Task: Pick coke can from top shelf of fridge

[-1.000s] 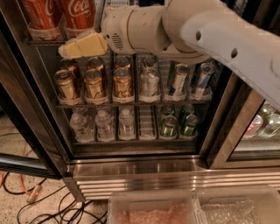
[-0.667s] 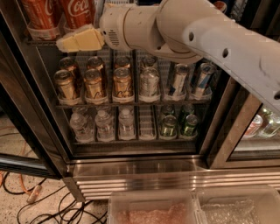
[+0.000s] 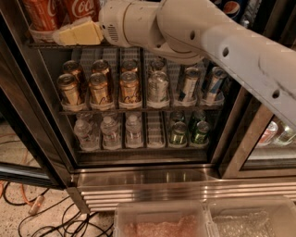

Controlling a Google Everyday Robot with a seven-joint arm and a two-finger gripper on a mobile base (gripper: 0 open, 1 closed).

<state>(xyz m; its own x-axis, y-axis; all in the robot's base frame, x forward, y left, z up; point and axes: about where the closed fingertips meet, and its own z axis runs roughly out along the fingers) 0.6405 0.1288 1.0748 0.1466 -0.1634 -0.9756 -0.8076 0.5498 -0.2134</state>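
Two red coke cans stand at the left of the top shelf (image 3: pixel 44 45) of the fridge (image 3: pixel 148 178): one (image 3: pixel 44 11) at the far left and one (image 3: pixel 83 8) beside it, both cut off by the upper frame edge. My gripper (image 3: pixel 76 33), cream-coloured, reaches in from the right on the white arm (image 3: pixel 208 37). It sits at the shelf's front edge, just below and in front of the two red cans, covering the right-hand one's base. It holds nothing that I can see.
Blue Pepsi cans (image 3: pixel 233 7) stand top right. The middle shelf holds gold-brown cans (image 3: pixel 99 88), a silver can (image 3: pixel 158 85) and blue-white cans (image 3: pixel 189 85). Water bottles (image 3: pixel 108 132) and green cans (image 3: pixel 178 132) are below. Clear bins (image 3: pixel 159 222) and floor cables (image 3: pixel 41 217) lie in front.
The gripper has moved up and left, from below the top shelf's edge to right in front of the right-hand red can's base. The arm has followed it.
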